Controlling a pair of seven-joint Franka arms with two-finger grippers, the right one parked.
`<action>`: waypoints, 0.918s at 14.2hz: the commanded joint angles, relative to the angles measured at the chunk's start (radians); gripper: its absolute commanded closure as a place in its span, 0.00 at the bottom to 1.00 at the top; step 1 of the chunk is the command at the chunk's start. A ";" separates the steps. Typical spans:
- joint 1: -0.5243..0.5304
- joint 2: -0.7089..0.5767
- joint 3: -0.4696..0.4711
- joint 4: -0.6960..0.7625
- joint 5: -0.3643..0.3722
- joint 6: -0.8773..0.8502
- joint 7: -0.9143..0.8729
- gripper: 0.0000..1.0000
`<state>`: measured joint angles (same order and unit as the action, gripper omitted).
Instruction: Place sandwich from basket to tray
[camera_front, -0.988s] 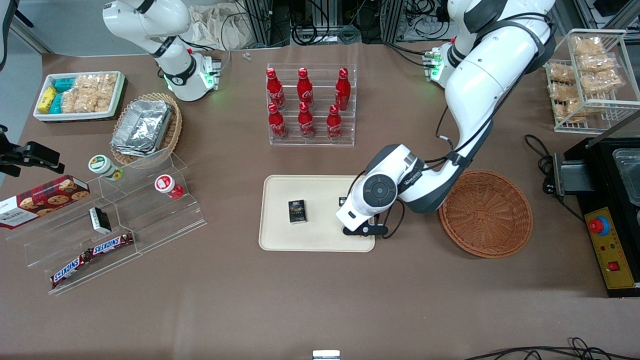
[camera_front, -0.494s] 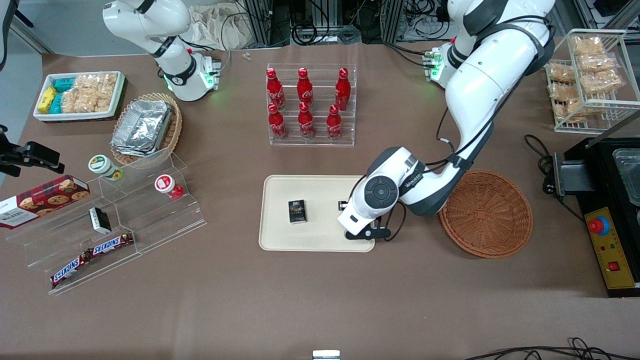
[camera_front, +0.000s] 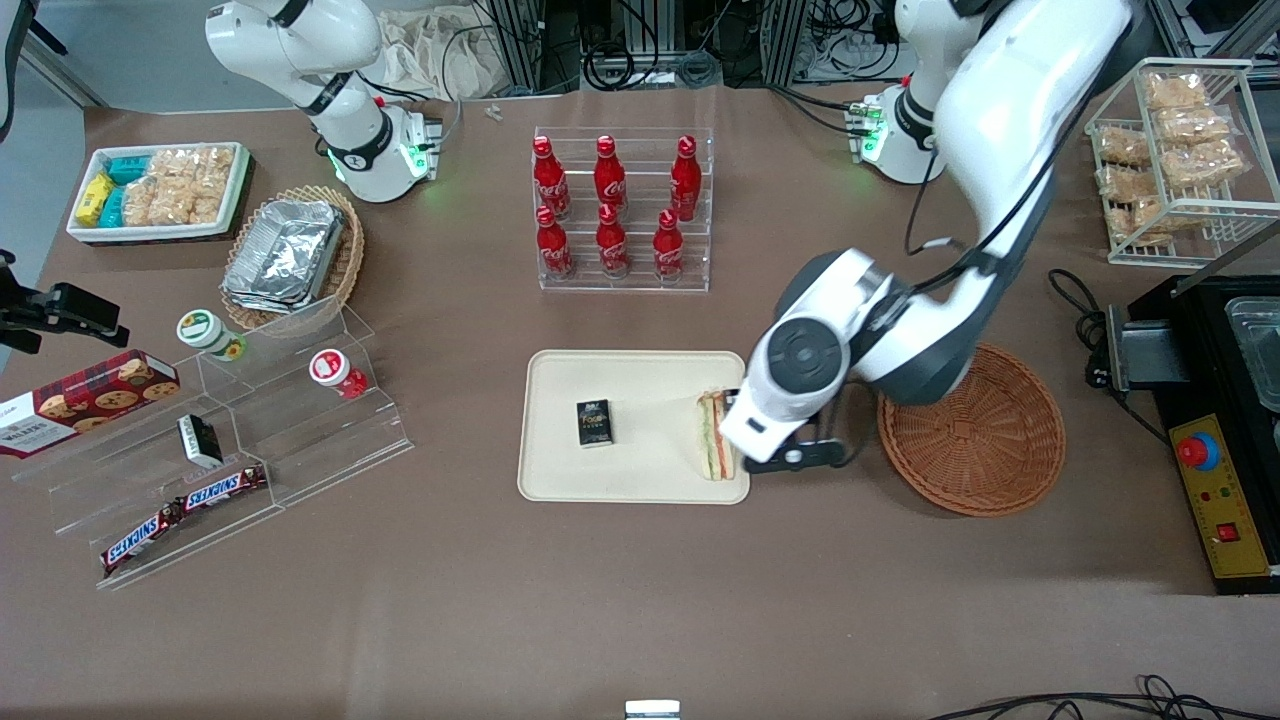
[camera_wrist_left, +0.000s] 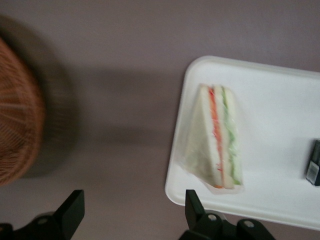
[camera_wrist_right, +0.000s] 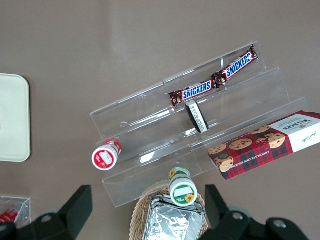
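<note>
Sandwich down on tray, gripper clear and empty.

I've got the gripper (camera_wrist_left: 134, 212) above the bench between basket (camera_front: 972, 428) and tray (camera_front: 630, 480), fingers (camera_wrist_left: 71, 209) spread wide with nothing between them. The sandwich (camera_wrist_left: 215, 137) lies flat on the tray, right at the rim nearest the fingers, apart from them. Risk as I judge it: it sits so close to that edge that a low sideways move could clip the wrapper and drag it off, so I'd lift straight up first. Small black box (camera_front: 594, 422) is also on the tray, well apart from the sandwich on the side away from the fingers. Basket looks empty. Bottle rack (camera_front: 622, 212) is well clear, nothing blocks a retreat.
</note>
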<state>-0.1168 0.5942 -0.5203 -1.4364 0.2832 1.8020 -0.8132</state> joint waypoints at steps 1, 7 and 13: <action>-0.020 -0.320 0.159 -0.357 -0.097 0.152 0.096 0.09; -0.050 -0.606 0.411 -0.596 -0.196 0.096 0.597 0.07; -0.040 -0.523 0.558 -0.336 -0.197 -0.171 0.960 0.06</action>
<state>-0.1466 -0.0090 0.0288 -1.9167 0.0983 1.7307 0.0962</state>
